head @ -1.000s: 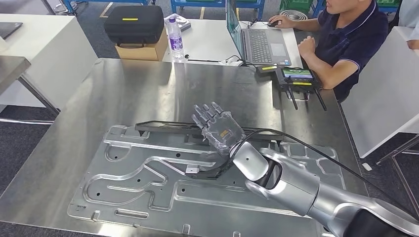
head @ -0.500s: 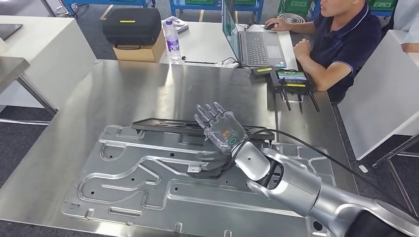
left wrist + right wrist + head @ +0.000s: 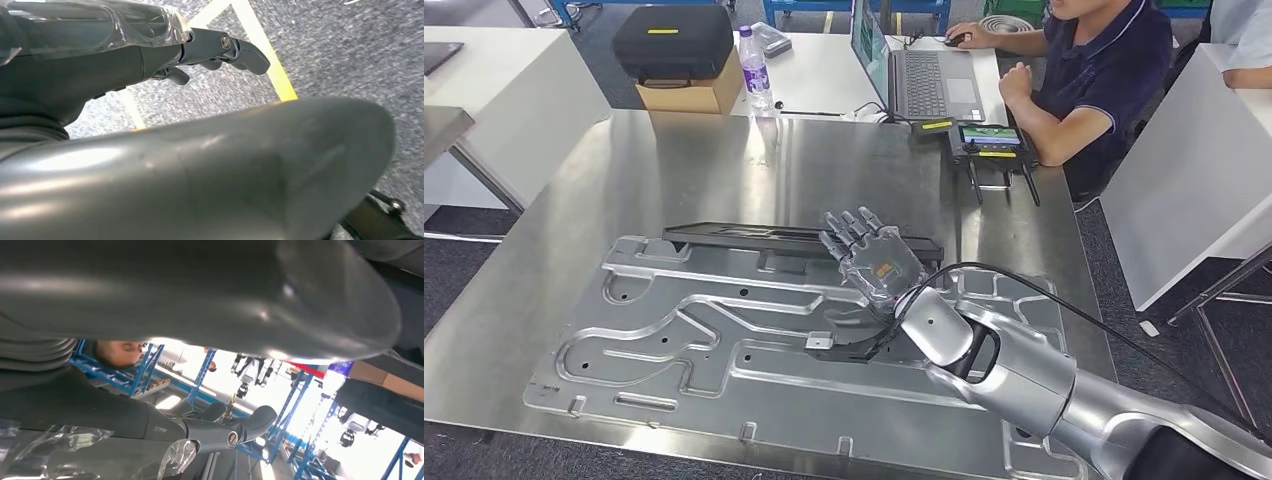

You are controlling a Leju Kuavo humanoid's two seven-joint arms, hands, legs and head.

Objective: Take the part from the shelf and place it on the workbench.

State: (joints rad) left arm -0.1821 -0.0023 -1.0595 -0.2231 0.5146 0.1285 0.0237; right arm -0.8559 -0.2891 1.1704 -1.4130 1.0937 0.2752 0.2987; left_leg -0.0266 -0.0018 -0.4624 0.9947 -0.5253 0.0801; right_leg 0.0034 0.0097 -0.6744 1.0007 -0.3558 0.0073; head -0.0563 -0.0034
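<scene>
Head view: right hand (image 3: 871, 258) spread above black part (image 3: 724, 235).

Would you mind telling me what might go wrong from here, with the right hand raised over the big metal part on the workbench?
1. The right hand hovers open just above the black bar and the large metal part; a careless sweep could nudge either.
2. The black cable looping off the forearm might catch on the part's raised edges.
3. The part reaches close to the workbench's near edge, so a push toward the robot may tip it off.
</scene>
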